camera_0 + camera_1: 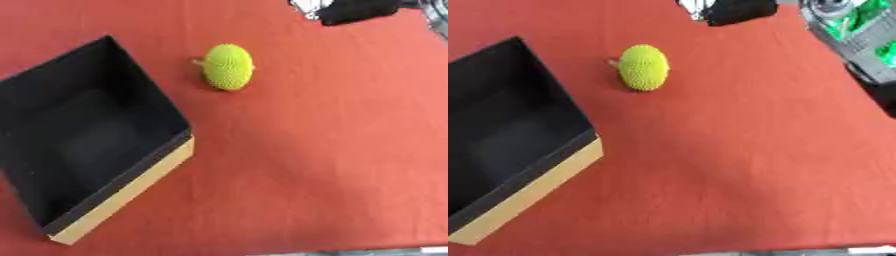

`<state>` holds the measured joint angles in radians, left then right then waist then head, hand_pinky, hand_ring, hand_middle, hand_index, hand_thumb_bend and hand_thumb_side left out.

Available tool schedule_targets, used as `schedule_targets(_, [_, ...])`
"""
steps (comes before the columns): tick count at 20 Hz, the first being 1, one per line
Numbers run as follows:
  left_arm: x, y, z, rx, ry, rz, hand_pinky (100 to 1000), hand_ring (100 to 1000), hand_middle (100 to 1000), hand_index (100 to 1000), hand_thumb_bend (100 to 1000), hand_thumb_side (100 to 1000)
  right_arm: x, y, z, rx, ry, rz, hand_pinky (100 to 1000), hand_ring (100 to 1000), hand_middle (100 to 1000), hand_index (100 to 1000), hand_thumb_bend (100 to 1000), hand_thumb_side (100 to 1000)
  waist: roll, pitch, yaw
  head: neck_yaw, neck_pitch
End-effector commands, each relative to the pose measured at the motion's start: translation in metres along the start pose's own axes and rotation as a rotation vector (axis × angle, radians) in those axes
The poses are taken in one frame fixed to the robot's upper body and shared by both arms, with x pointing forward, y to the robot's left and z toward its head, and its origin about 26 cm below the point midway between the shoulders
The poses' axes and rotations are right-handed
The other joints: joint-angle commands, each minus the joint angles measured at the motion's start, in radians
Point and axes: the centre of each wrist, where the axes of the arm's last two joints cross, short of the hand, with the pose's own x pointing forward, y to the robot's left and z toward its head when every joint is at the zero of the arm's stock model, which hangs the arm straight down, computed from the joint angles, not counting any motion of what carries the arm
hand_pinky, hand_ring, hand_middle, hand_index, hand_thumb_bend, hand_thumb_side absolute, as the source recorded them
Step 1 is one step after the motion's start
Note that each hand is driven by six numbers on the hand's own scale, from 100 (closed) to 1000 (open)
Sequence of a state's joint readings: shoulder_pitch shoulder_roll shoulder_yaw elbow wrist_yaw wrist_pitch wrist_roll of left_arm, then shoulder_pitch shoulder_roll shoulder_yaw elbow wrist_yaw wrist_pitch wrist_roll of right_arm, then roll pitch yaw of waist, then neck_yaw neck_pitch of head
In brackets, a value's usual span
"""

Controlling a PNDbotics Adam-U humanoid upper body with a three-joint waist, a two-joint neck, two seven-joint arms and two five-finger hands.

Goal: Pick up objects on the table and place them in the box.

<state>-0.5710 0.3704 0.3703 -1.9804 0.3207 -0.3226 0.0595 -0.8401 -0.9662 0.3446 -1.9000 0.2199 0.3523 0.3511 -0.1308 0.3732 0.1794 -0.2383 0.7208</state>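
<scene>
- A bumpy, yellow-green, egg-shaped fruit-like object with a short stub on its left side lies on the red cloth-covered table, at about twelve o'clock in the left eye view.
- An open, square box with black inside walls and a tan cardboard outer side sits at about nine o'clock, apart from the fruit and to its lower left; nothing can be seen inside it.
- A black shape enters at one o'clock on the far edge; it may be part of an arm, though I cannot tell.
- Only part of the right robot hand shows, so I cannot say whether either is spread or curled.
- Judged step: the pick has not begun.
- The next move calls for a hand to reach the fruit, close round it, and carry it over the box's near wall.
</scene>
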Motion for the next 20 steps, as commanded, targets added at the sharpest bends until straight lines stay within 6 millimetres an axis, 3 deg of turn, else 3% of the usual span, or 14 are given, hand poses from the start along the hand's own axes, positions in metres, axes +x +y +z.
schedule_targets(1, [0.007,-0.001,-0.006,-0.02,-0.027,-0.002,623,686,604,729,100,264,-0.003,-0.009,-0.008,0.047,0.004,-0.044,846,1000,882,878,100,436,0.007,-0.023,-0.003,0.0,0.008])
schedule_targets(9, [0.006,-0.002,-0.006,-0.019,-0.023,0.003,624,686,603,728,100,265,-0.005,-0.005,-0.032,0.163,-0.003,-0.074,857,1000,895,884,100,477,0.007,-0.026,-0.001,-0.004,0.01])
schedule_targets(20, [0.006,-0.004,-0.006,-0.017,-0.024,0.016,624,685,602,728,100,271,-0.021,0.016,-0.06,0.272,-0.014,-0.108,874,1000,906,884,100,411,0.007,-0.024,0.009,-0.003,0.009])
